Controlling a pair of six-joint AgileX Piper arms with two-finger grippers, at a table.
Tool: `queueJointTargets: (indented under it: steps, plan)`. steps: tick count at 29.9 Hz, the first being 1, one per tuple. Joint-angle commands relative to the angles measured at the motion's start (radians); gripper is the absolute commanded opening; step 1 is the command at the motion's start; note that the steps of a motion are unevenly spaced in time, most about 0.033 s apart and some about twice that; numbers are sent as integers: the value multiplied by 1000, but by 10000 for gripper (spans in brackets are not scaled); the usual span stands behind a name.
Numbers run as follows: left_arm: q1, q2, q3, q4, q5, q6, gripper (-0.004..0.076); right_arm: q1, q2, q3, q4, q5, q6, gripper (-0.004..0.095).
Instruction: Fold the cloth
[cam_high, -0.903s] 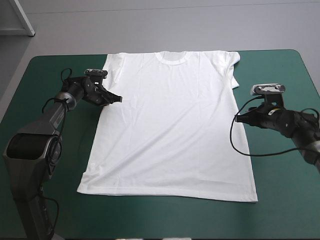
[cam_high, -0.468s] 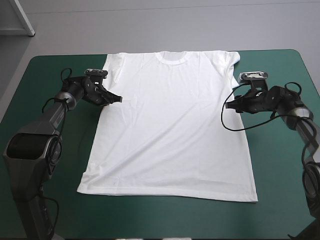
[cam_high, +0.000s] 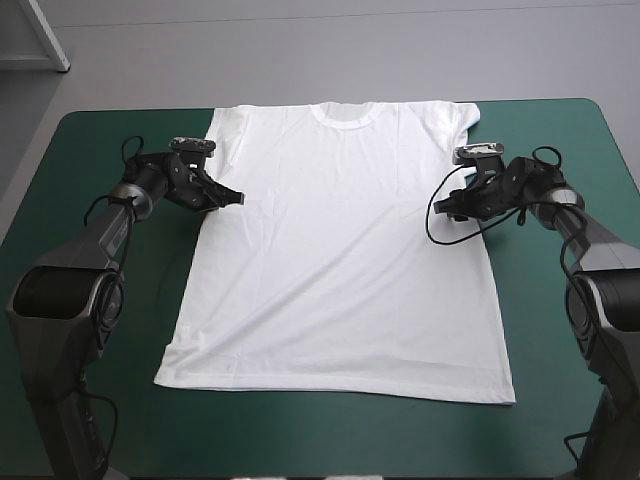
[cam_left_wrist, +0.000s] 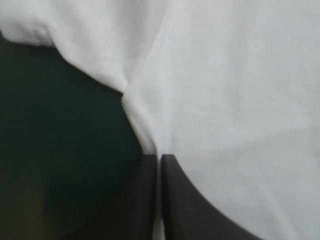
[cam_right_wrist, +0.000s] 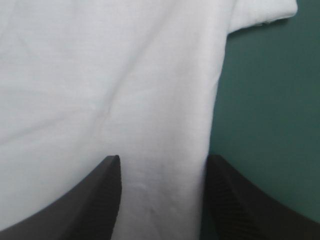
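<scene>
- Counter (cam_high: 330, 440): its teal-green cover shows to the left, to the right and on the near side of the garment.
- Left tool (cam_high: 236, 198): it lies low at the T-shirt's left side edge, just below the left sleeve. It is clamped on the cloth. In the left wrist view its black fingers (cam_left_wrist: 192, 205) are pressed almost together, with a thin strip of white fabric running up between them. The fabric gathers into a small pinched fold just ahead of the tips. The cover shows beside that fold on the outer side.
- T-shirt (cam_high: 340, 250): white and short-sleeved, it is spread flat in the middle of the counter. The collar points toward the far edge and the hem lies toward the near edge. Both sleeves sit close to the far edge. Faint creases cross the body.
- Right tool (cam_high: 446, 204): it sits at the T-shirt's right side edge, below the right sleeve, roughly level with the left tool. Its jaws stand apart and grip nothing. In the right wrist view, one finger (cam_right_wrist: 102, 205) is over the white cloth and the other sits at the cloth's side edge, where the cover begins. The strip of fabric along that edge lies between them. Whether the tips touch the cloth cannot be told.
</scene>
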Motion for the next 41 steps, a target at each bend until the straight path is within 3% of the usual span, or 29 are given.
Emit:
queueJointTargets:
  steps: [1, 4, 8, 9, 18, 34, 41]
  plan:
    - [-4, -46, -20, -11, 34, 14, 21, 4, -26, -20, -54, 16, 27, 489]
    - [-4, -46, -20, -11, 33, 14, 21, 5, -26, -20, -48, 57, 6, 377]
    - [-4, -46, -20, -14, 23, 14, 21, 5, -24, -20, -43, 112, -38, 6]
    - [-4, -46, -20, -14, 18, 14, 21, 5, -24, -20, -43, 112, -32, -8]
    - [-4, -119, -25, -14, 6, 25, 21, 5, -127, -40, 34, 27, -50, -6]
    - [27, -323, -378, -9, 167, 44, 21, 3, -372, -354, 52, 114, -64, -18]
    - [29, -335, -384, -88, 246, 84, 21, 3, -351, -380, 48, 183, -62, -17]
